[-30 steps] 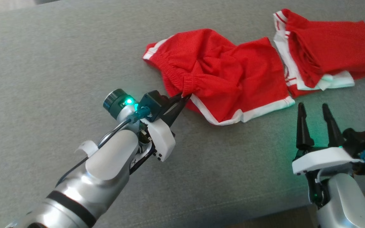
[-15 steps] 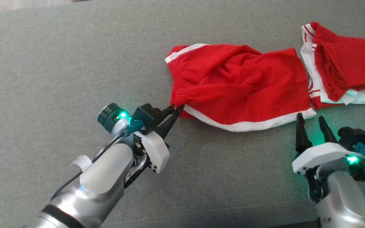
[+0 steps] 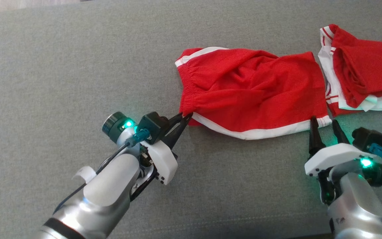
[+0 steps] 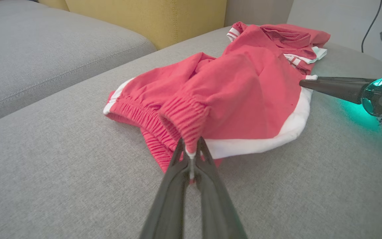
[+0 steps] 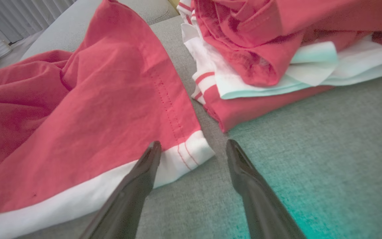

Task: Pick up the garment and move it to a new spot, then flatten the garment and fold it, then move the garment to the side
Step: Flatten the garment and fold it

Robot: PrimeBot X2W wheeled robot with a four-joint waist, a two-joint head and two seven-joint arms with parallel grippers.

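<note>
The garment point(image 3: 250, 96) is a pair of red shorts with white trim, lying rumpled on the grey cushion. My left gripper point(image 3: 187, 117) is shut on the elastic waistband corner at its near left; in the left wrist view the left gripper point(image 4: 191, 151) pinches the gathered band of the garment point(image 4: 240, 99). My right gripper point(image 3: 323, 122) stands open at the white-hemmed near right corner. In the right wrist view the right gripper point(image 5: 192, 146) straddles that corner of the garment point(image 5: 88, 122) with nothing gripped, the left fingertip point(image 5: 154, 149) over the white hem.
A second folded red-and-white garment point(image 3: 360, 69) lies just right of the shorts, also in the right wrist view as a folded pile point(image 5: 277, 49). Grey cushion point(image 3: 61, 66) stretches wide to the left. A yellow backrest point(image 4: 144, 16) stands behind.
The camera shifted. My left gripper has pulled the waistband corner toward me and left, stretching the shorts flatter. My right gripper has advanced to the shorts' near right hem corner, still open.
</note>
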